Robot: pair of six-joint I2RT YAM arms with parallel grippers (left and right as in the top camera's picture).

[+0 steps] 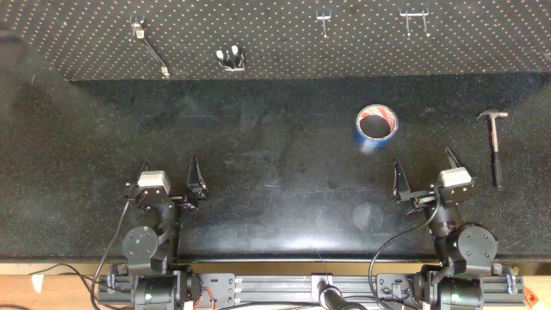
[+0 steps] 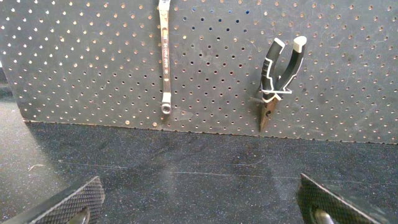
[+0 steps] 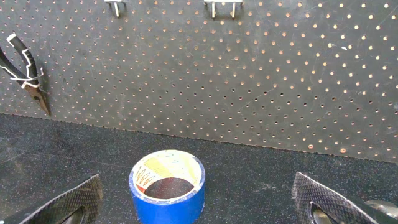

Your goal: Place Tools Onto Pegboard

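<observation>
Currently both arms sit low near their bases. Your left gripper (image 1: 170,174) and right gripper (image 1: 424,170) are each spread wide with nothing between the fingers, which I read as a neutral ready pose since no pick is underway. The wrench (image 2: 165,56) hangs by its top end on the left part of the pegboard (image 1: 275,43). The pliers (image 2: 277,74) hang to its right, handles up and nose down, caught near the pivot by a pale wire hook so the splayed handles can't slip through. Two hooks sit bare farther right on the board, a narrower hook (image 1: 324,19) and a wider hook (image 1: 415,19), presumably reserved for what's left. On the table (image 1: 258,181) the blue tape roll (image 3: 166,186) stands on its flat with the hole up, straight ahead of your right gripper. The hammer (image 1: 493,146) lies flat farther right, head toward the board. My judgement is roughly half done. Tape looks like the right arm's natural next pick: pinch the wall, then tip it so the hole meets a hook.
</observation>
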